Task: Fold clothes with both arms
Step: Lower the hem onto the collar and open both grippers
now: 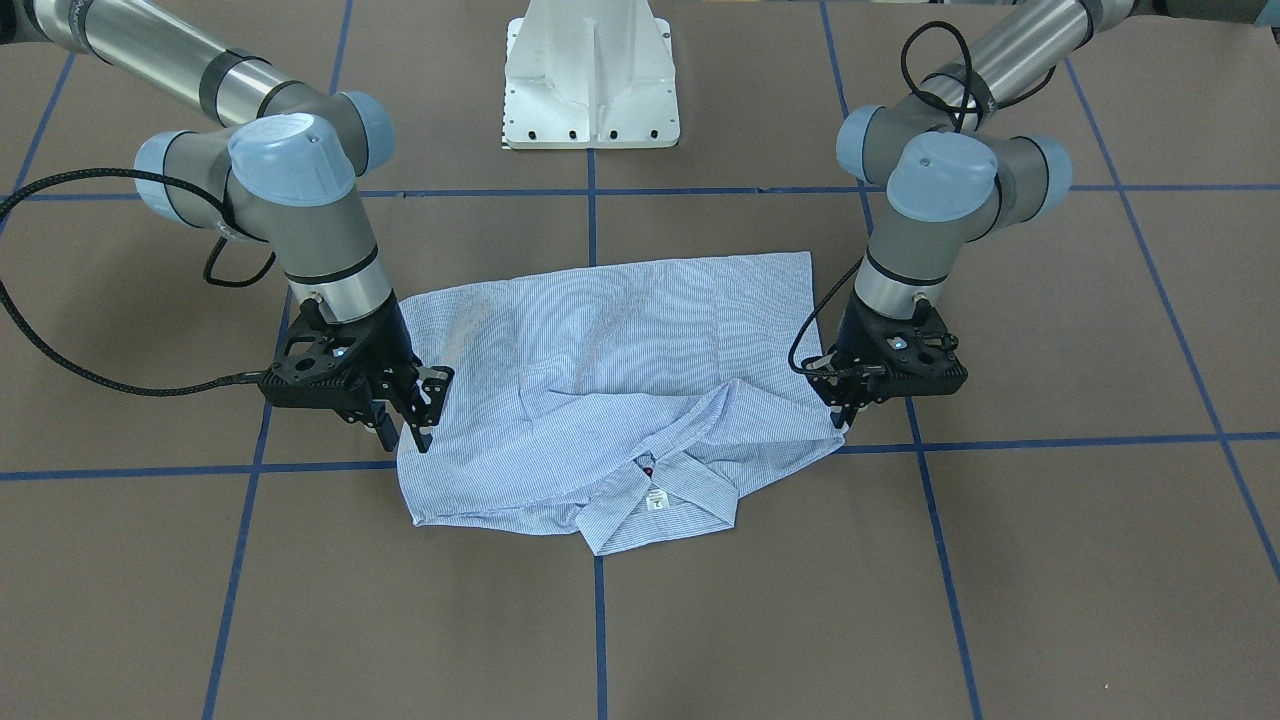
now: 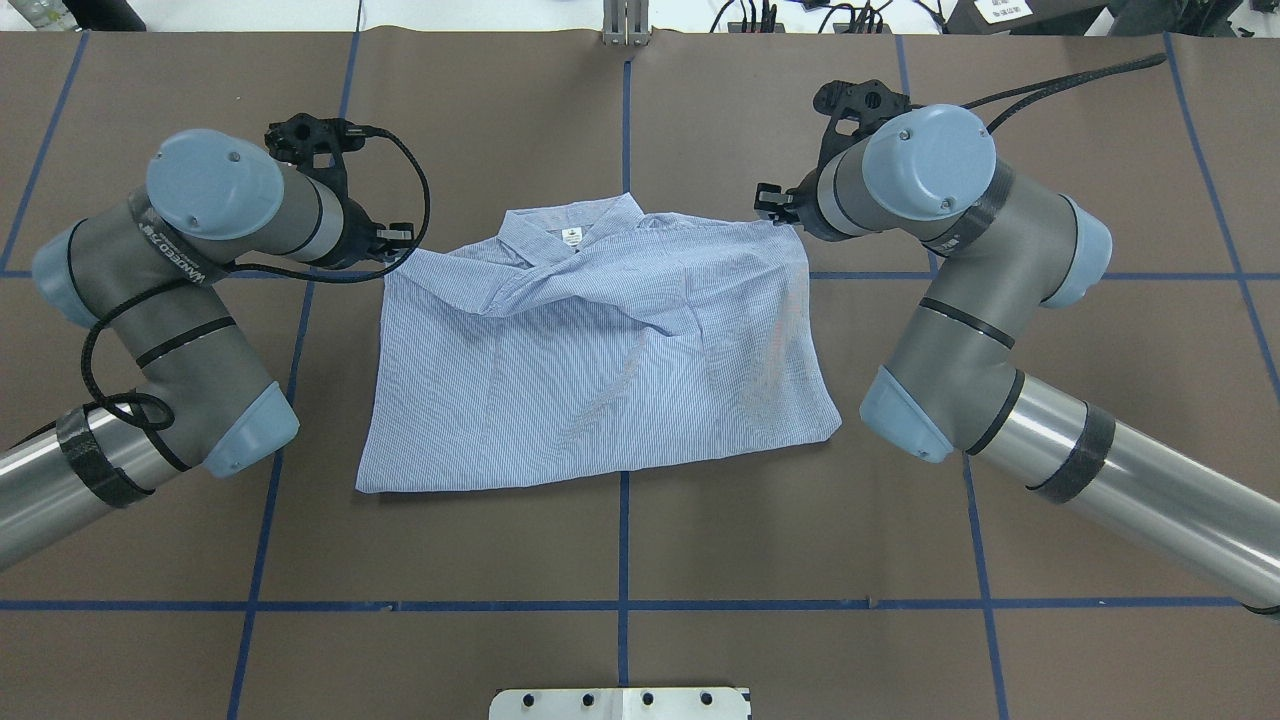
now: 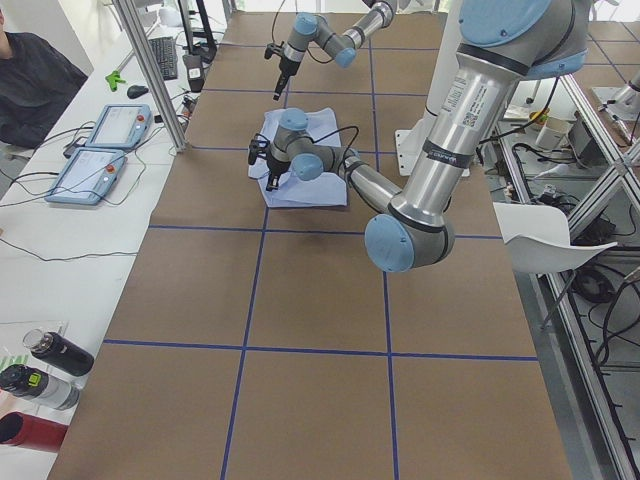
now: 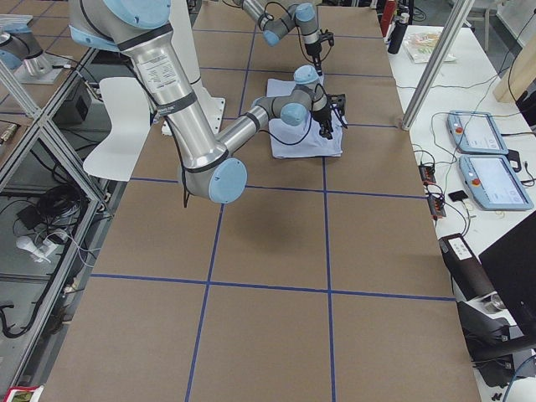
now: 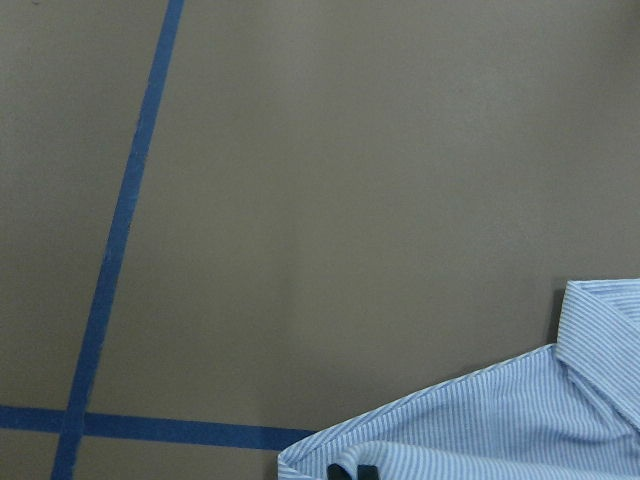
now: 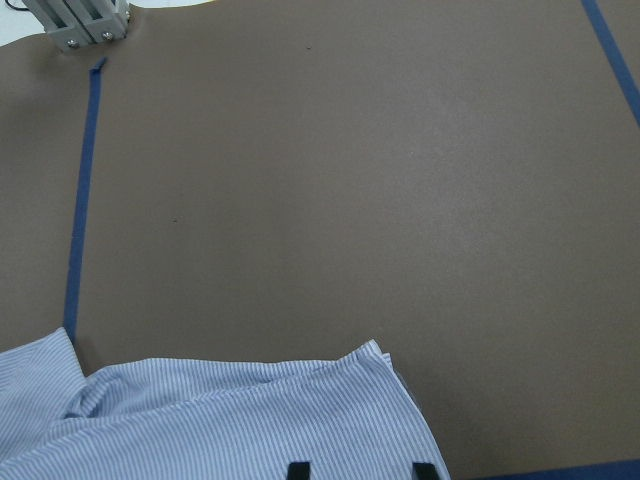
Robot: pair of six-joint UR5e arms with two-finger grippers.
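I see the shirt [image 4: 322, 144] spread on the brown table [image 4: 268, 335]. The near arm's right gripper [image 4: 328, 119] points down over its bench-side edge, and the left gripper [image 4: 316, 55] hangs at its far end. Two control tablets [image 4: 474, 130] lie on the white bench [image 4: 502, 75].

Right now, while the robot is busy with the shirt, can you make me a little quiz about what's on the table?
1. True or false: the shirt has its collar on the side nearest the white base.
2. What colour are the tape lines on the table? A red, B blue, C yellow.
3. Which one has its fingers spread wide apart, the left gripper or the right gripper?

Key: 1 false, the collar is on the far side. 2 B. 3 the right gripper.
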